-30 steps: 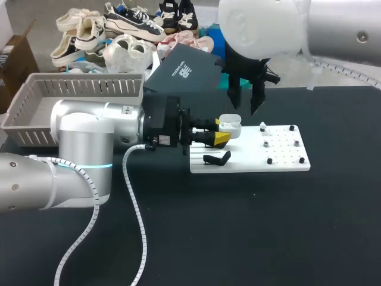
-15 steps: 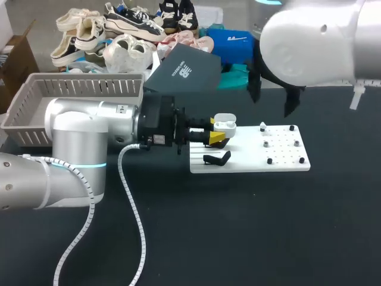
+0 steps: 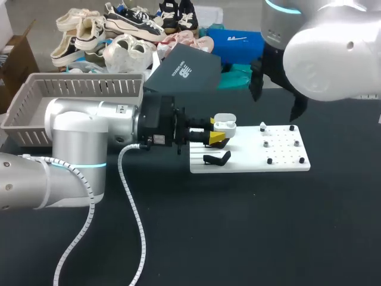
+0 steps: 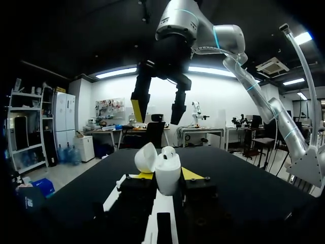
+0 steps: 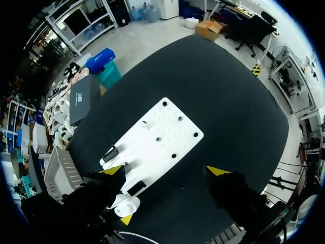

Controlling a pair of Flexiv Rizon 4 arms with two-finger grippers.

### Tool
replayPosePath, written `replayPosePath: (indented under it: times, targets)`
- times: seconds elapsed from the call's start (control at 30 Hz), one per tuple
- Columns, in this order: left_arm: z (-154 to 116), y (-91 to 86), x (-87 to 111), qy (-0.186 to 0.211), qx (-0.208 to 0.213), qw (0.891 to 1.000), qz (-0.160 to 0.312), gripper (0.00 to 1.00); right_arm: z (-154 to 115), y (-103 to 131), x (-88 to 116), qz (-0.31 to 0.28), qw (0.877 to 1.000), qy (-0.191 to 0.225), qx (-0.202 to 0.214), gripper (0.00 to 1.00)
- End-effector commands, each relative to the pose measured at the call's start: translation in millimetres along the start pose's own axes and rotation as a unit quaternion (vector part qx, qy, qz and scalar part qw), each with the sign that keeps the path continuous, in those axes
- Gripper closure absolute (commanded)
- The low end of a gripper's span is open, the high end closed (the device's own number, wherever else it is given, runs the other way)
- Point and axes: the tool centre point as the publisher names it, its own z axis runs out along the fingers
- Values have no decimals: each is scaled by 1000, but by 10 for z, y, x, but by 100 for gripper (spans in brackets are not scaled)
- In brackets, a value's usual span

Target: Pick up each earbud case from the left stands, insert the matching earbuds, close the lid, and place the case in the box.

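Earbud case, white with its lid swung open, sits clamped between the two yellow-tipped fingers of the left gripper, held just above the left end of the white board. In the left wrist view the case stands upright between the fingers, one on either side of it and both touching, and the open lid leans away to one side. The left gripper is thus clenched on the case.

On the board just beside the case lies a black stand. The board's right half carries several small black pegs, and a small white piece sits among them, too small to make out.

The right gripper hangs well above the board's far right corner, its fingers spread wide and holding nothing. From its own view the right gripper looks straight down on the board, with the case off beside one finger.

A grey basket stands at the far left of the black table, behind the left arm.
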Motion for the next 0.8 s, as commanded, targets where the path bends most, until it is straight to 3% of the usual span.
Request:
replayPosePath:
  times: [0.03,0.4,0.8]
  targets:
    - [-2,2,-1,0,0,1000,0,100,-3,-47,-4,-11,1000,1,-7,0]
    - [-2,2,-1,0,0,1000,0,100,182,7,-216,-12,1000,-10,-14,0]
    - [-2,2,-1,0,0,1000,0,100,375,86,-297,-56,997,-18,-45,0]
